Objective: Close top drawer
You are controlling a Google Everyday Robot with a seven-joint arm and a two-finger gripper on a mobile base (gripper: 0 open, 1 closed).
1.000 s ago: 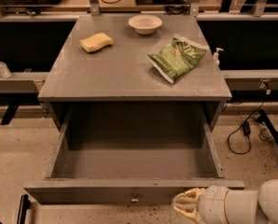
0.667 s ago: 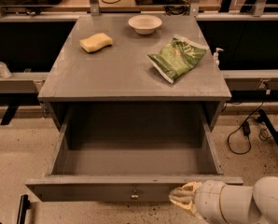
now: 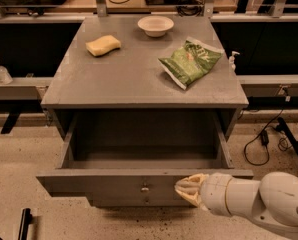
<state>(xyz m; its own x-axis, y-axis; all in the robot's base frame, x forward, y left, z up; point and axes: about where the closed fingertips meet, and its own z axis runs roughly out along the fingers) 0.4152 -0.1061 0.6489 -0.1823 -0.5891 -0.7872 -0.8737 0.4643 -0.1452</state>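
Below the desk (image 3: pixel 139 79), found the top drawer (image 3: pixel 104 184) standing wide open and the hand (image 3: pixel 185 188) closed on nothing against its front panel, right of the knob (image 3: pixel 145 188); feared a skewed, jammed drawer or a slip over the panel's upper edge from so off-centre a push.

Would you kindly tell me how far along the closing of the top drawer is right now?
Done: the hand is placed at the top drawer, on its front panel, just right of the knob. In hand: it is pushing the panel inward. Left: the rest of the way, since the drawer is pulled far out from under the tabletop, its inside in full view.
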